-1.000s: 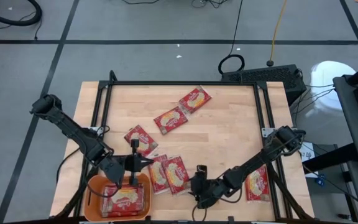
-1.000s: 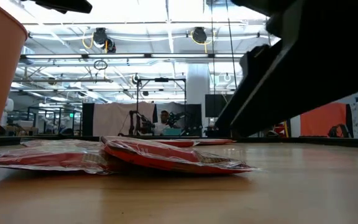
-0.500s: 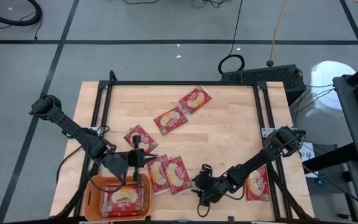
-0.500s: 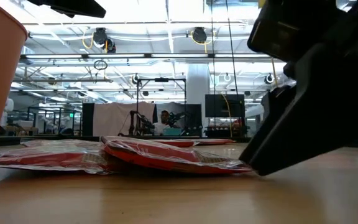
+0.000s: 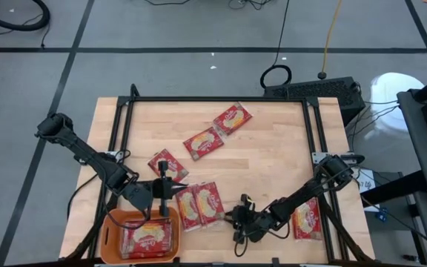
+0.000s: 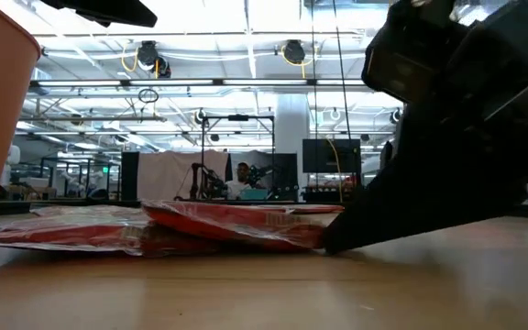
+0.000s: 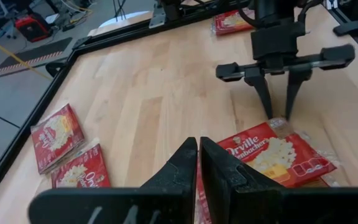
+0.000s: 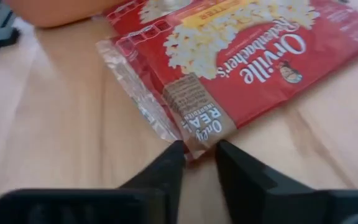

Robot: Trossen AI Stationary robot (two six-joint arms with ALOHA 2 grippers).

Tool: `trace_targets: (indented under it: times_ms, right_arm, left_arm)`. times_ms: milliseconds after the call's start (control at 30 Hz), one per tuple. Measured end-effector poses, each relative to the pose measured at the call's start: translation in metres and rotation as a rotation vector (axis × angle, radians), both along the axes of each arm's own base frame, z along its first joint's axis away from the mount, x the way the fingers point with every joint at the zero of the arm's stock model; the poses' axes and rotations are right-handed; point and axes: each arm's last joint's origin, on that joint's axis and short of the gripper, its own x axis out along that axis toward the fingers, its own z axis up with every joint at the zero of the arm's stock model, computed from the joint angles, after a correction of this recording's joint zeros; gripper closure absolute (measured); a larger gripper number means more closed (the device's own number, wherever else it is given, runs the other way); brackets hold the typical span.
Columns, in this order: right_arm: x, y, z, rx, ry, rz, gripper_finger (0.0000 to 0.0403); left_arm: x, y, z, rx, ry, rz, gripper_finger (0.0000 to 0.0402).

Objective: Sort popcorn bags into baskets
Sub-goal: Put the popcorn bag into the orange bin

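Several red popcorn bags lie on the wooden table. One bag [image 5: 210, 205] lies near the front middle, overlapping its neighbour [image 5: 188, 208]. My right gripper [image 5: 233, 216] is low at this bag's right corner, fingers a little apart with the corner [image 8: 194, 142] between the tips. The orange basket [image 5: 110, 226] stands at the front left and holds bags [image 5: 147, 237]. My left gripper [image 5: 165, 194] hovers shut and empty over the basket's far wall. My right gripper meets the bag at its brown-labelled corner [image 8: 197, 134], one fingertip [image 8: 174, 158] on each side of it, with a gap between the tips. The fingers slant down from the table's right. The bag lies on the table and its neighbour, its end [image 6: 314, 234] raised slightly.
More bags [image 5: 306, 219] lie at the left middle [image 5: 167, 165], centre [image 5: 202, 142], far centre [image 5: 232, 119] and front right under the right arm. A black frame [image 5: 213, 99] borders the table. Bare wood lies right of centre.
My right gripper has sunk to the tabletop, rolled, and gone a little toward the bag, and its fingers have narrowed from wide open. The bag's right end has been pushed back toward the left and raised slightly, while the rest of it stays put.
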Motion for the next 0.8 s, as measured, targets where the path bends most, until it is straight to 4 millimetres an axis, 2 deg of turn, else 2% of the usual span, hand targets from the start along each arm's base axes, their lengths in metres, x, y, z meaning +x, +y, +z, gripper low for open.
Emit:
trace_targets:
  times_ms: [167, 367, 567, 667, 800]
  right_arm:
    - [0.006, -0.008, 0.001, -0.010, -0.033, -0.049, 0.0393]
    - [0.019, -0.017, 0.010, 0.004, -0.145, -0.088, 0.0397]
    - [0.036, -0.029, 0.026, -0.008, -0.292, -0.083, 0.0402]
    - [0.043, -0.039, 0.030, -0.015, -0.327, -0.103, 0.0402]
    - [0.050, -0.052, 0.034, 0.001, -0.368, -0.143, 0.0402]
  left_arm:
    - [0.001, 0.001, 0.000, -0.037, -0.005, 0.022, 0.0376]
    - [0.003, 0.003, -0.002, -0.080, 0.007, 0.023, 0.0375]
    - [0.010, 0.000, -0.014, -0.063, 0.052, 0.016, 0.0370]
    - [0.016, -0.001, -0.023, -0.054, 0.082, 0.023, 0.0343]
    - [0.024, -0.003, -0.033, -0.050, 0.091, 0.031, 0.0280]
